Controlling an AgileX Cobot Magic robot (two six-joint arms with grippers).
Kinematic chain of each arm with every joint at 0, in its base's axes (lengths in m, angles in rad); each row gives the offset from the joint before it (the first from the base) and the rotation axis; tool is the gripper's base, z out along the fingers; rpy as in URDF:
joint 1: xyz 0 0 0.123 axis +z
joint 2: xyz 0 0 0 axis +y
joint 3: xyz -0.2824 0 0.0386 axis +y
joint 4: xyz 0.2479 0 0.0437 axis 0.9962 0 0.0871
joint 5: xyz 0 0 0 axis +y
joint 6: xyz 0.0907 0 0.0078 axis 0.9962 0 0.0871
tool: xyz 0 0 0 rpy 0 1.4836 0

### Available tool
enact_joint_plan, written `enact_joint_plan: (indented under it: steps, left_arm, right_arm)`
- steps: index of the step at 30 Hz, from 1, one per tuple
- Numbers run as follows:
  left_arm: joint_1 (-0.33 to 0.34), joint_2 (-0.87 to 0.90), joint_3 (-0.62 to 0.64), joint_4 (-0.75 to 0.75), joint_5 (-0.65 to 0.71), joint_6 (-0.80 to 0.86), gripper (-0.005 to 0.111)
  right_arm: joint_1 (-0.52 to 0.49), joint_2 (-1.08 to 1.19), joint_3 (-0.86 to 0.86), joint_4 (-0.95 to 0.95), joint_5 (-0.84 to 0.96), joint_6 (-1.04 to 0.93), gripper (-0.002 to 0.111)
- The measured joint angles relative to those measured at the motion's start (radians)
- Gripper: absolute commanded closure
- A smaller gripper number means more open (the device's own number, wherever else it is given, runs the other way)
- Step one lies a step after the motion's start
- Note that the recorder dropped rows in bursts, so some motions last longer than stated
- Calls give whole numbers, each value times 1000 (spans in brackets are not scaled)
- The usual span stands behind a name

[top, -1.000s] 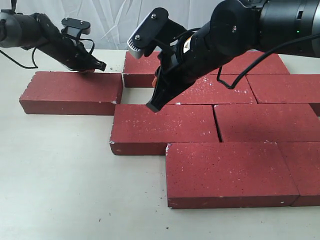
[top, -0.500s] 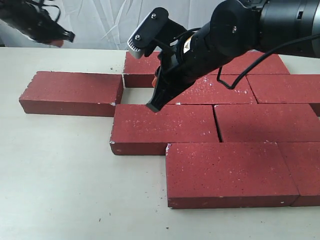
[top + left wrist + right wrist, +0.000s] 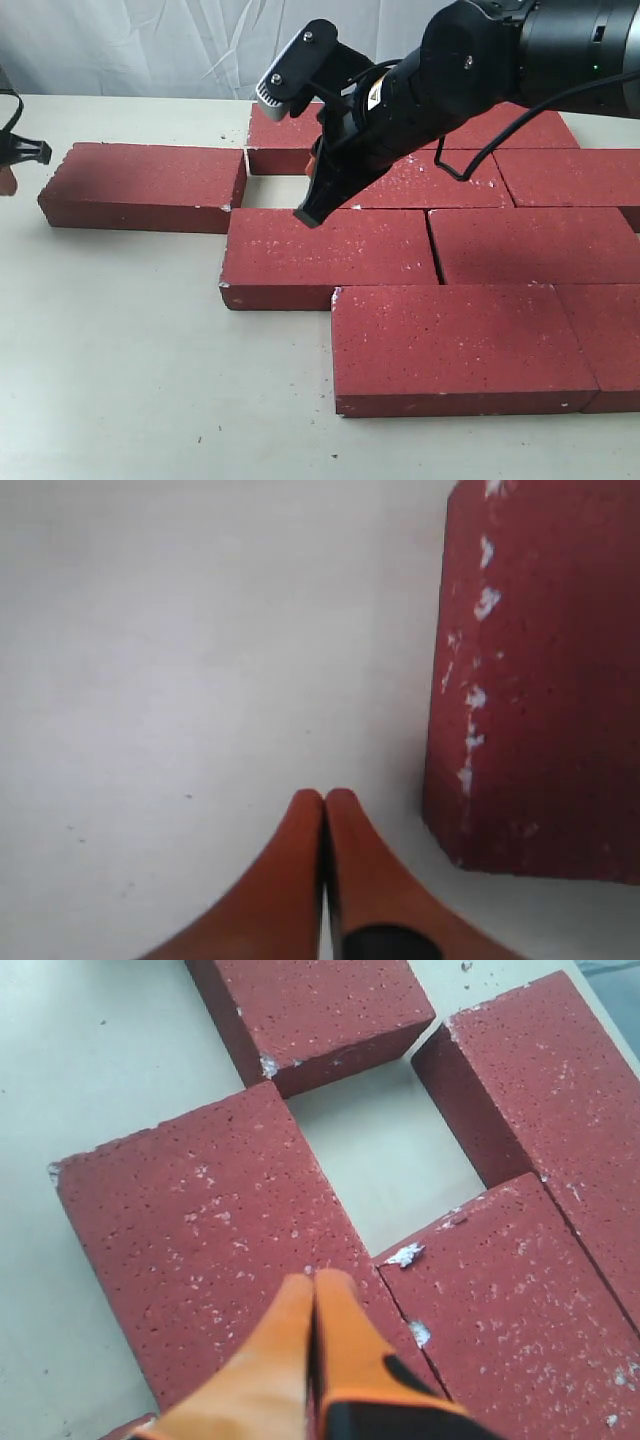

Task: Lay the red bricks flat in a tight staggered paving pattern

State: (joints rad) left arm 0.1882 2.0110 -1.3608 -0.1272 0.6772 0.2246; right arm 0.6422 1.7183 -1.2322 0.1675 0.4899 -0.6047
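Observation:
Several red bricks lie flat on the pale table. One red brick (image 3: 145, 185) (image 3: 540, 680) lies apart at the left. A bare gap (image 3: 272, 190) (image 3: 385, 1160) separates it from the packed rows. My left gripper (image 3: 10, 175) (image 3: 323, 795) is shut and empty, low over the table just off that brick's left end. The right gripper (image 3: 308, 213) (image 3: 315, 1278) is shut and empty. Its tip is at the far edge of the middle-row brick (image 3: 330, 255) (image 3: 210, 1250), beside the gap. I cannot tell if it touches.
A back brick (image 3: 285, 135) (image 3: 530, 1090) borders the gap. More bricks fill the right side, with a front brick (image 3: 455, 345) nearest. The right arm (image 3: 470, 70) hangs over the rows. White curtain behind. Bare table (image 3: 110, 350) spreads at front left.
My left gripper has left its place at the far edge of the loose brick, swung up and away, and now sits low at the far left. The right gripper has barely moved.

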Motion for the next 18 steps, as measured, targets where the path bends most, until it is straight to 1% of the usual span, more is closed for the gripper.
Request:
enact_joint_plan:
  steps: [3, 6, 14, 18]
  left_arm:
    - [0, 0, 60, -31, -98, -4, 107]
    - [0, 0, 92, -60, -193, -8, 107]
    - [0, 0, 101, -81, -284, 2, 107]
    - [0, 0, 101, -87, -293, 17, 107]
  right_arm:
    - [0, 0, 0, 0, 0, 0, 109]
    - [0, 0, 0, 0, 2, 0, 109]
    - [0, 0, 0, 0, -8, 0, 109]
    - [0, 0, 0, 0, -12, 0, 109]
